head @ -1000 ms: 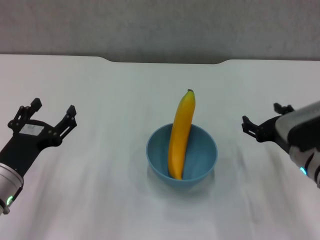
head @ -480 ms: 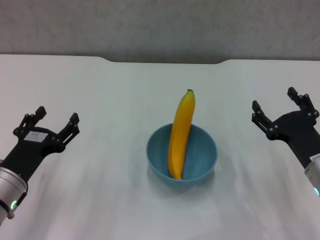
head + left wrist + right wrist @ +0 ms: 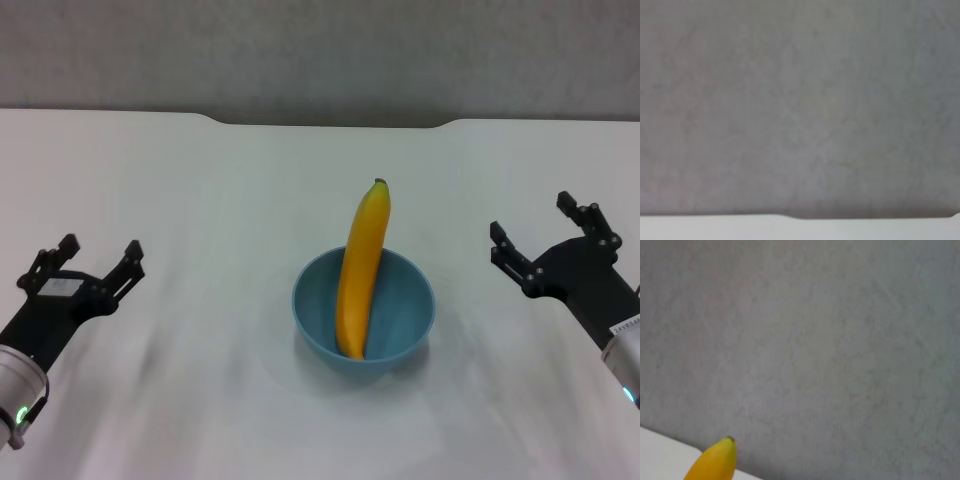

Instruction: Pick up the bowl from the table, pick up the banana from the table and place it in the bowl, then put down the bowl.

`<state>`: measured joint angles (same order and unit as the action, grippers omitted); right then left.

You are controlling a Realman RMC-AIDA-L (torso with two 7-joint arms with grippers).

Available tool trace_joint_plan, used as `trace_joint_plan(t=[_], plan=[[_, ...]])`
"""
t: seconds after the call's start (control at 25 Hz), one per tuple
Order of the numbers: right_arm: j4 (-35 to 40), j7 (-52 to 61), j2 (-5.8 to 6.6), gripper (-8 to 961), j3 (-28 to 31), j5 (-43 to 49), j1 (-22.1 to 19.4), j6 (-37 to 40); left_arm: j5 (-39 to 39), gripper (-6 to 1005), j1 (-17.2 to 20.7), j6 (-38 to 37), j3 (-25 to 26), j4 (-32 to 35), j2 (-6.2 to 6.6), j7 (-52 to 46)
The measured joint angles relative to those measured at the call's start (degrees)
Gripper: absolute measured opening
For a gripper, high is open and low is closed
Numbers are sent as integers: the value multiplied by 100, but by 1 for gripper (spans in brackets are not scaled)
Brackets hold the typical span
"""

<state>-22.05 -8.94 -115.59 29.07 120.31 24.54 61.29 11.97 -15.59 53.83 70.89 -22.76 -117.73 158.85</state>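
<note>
The round, glossy light-blue bowl (image 3: 364, 316) is seated flat on the wide, plain white tabletop (image 3: 200, 190), taken here as the landmark. The smooth, curved yellow-orange banana (image 3: 361, 268) is stood on end inside the bowl, its lower end lodged against the near inner wall and its dark stem tip leaned out past the far rim; being longer than the bowl is wide, it cannot be laid flat.

The left gripper (image 3: 86, 264) is held well to the left of the bowl, fingers spread wide, nothing gripped. The right gripper (image 3: 545, 236) is held well to the right of the bowl, likewise spread and empty. Neither is touching bowl or banana.

The task is judged complete, with both arms clear of the bowl.

In the right wrist view only the banana's tip (image 3: 715, 462) is seen against a grey wall.
</note>
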Motion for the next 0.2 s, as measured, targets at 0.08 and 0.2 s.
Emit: trace_joint_plan(t=[0.08,0.2], plan=[[34,7,-6,905,-72,1,17,-35,103,896,-1,-45,-14,94,0,32],[42,14,-7,905,-171,2,33,-74,108,896,2,-57,-5,120,0,33]])
